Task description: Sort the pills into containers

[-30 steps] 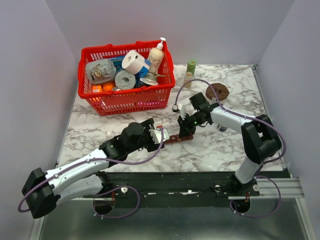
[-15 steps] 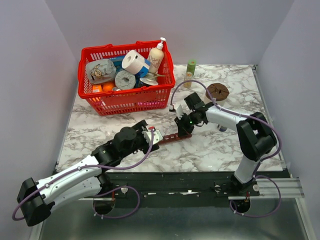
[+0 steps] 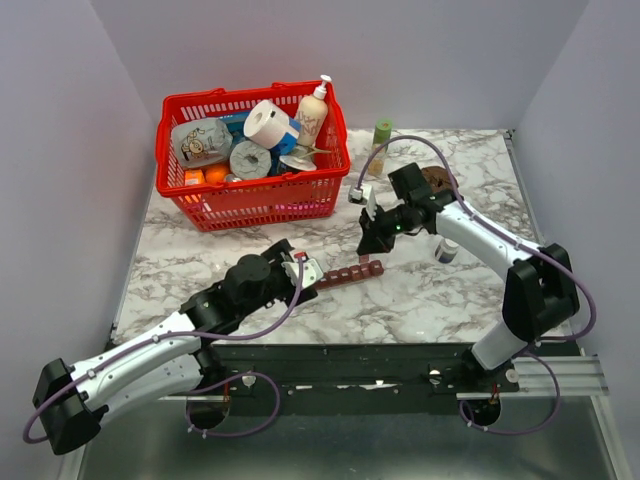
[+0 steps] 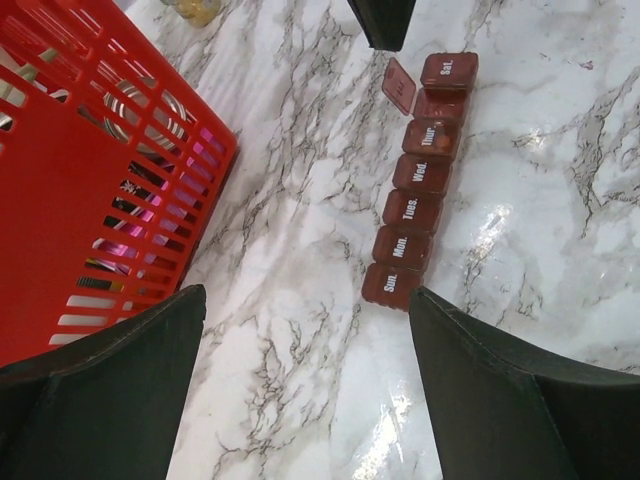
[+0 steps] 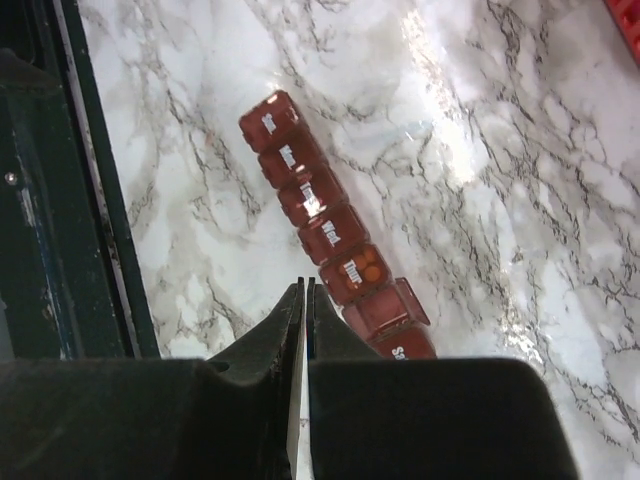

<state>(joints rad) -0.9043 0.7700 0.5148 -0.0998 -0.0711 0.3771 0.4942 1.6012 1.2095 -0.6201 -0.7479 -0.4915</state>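
The containers are one maroon-brown strip of day compartments [image 3: 351, 273] lying flat on the marble. It also shows in the left wrist view [image 4: 412, 212] and the right wrist view [image 5: 312, 211]. The Fri lid [image 5: 412, 300] stands open. Amber pills [image 5: 368, 270] lie in the Thur compartment under its shut lid. My left gripper [image 3: 306, 272] is open and empty, just off the strip's Sun end; its fingers [image 4: 500, 400] flank bare marble. My right gripper [image 3: 368, 243] is shut and hangs above the strip's far end, with its tips [image 5: 305, 287] beside the Thur compartment.
A red basket [image 3: 322, 195] full of goods stands at the back left, and its wall is close in the left wrist view [image 4: 90, 190]. A green-capped bottle [image 3: 381, 140], a brown round object [image 3: 437, 183] and a small bottle [image 3: 446, 251] stand at the back right.
My right gripper has lifted off the strip's far end and drawn back and up. My left gripper has pulled back a little from the Sun end. The strip lies free.
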